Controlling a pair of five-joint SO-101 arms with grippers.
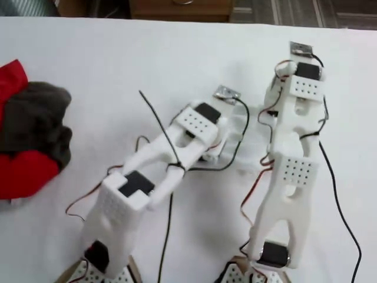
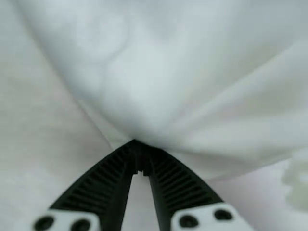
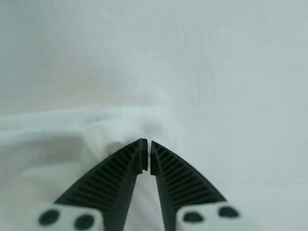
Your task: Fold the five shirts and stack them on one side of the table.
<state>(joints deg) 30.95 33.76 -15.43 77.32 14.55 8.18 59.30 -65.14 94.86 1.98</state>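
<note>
A white shirt (image 2: 159,72) lies on the white table, hard to tell apart from it. In the left wrist view it rises in drawn folds from my left gripper (image 2: 139,147), which is shut on a pinch of the cloth. My right gripper (image 3: 146,144) is shut at a bunched edge of the white shirt (image 3: 72,130). In the high view both arms stretch out side by side over the middle of the table, the left arm (image 1: 177,141) slanting toward the right arm (image 1: 294,130), with a fold of the white shirt (image 1: 237,127) between them.
A heap of crumpled shirts sits at the table's left edge: a grey shirt (image 1: 35,124) on top of a red shirt (image 1: 23,171). Loose black and red cables (image 1: 159,124) trail from both arms. A wooden cabinet (image 1: 177,9) stands beyond the far edge.
</note>
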